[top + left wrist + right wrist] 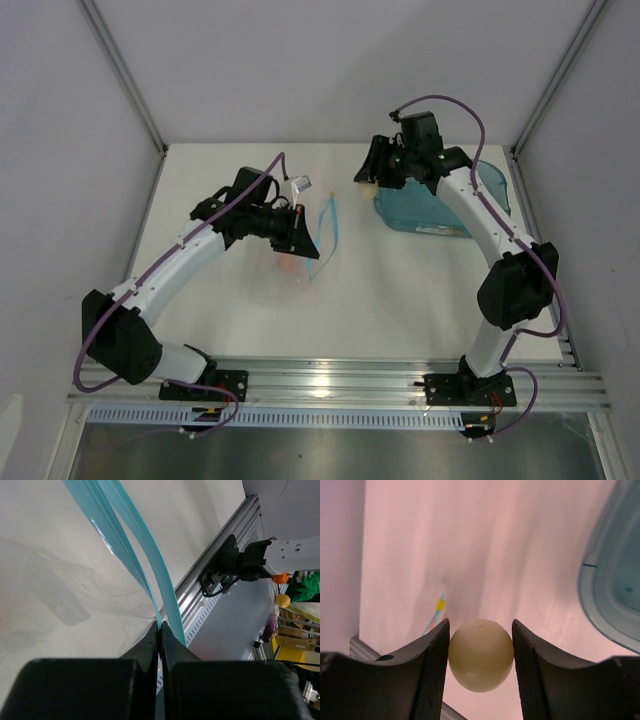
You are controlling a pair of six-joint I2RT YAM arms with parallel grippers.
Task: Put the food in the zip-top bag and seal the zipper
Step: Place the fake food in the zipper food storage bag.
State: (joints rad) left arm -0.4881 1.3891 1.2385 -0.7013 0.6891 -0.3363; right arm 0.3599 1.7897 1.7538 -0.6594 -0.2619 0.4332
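Observation:
The clear zip-top bag [298,268] hangs from my left gripper over the white table in front of my left arm, its mouth spread open. A peach-pink piece of food [288,263] shows through the plastic. My left gripper [306,240] is shut on one side of the light blue zipper [331,224]. In the left wrist view the two zipper strips [122,537] run apart, away from my left gripper [160,628]. My right gripper [368,181] hangs above the table left of the tub, shut on the cream-white round food [481,655], which sits squarely between the fingers [432,655].
A translucent teal tub [440,214] stands at the back right under my right arm, and its rim [600,615] shows in the right wrist view. White walls enclose the table on three sides. An aluminium rail [330,380] runs along the near edge.

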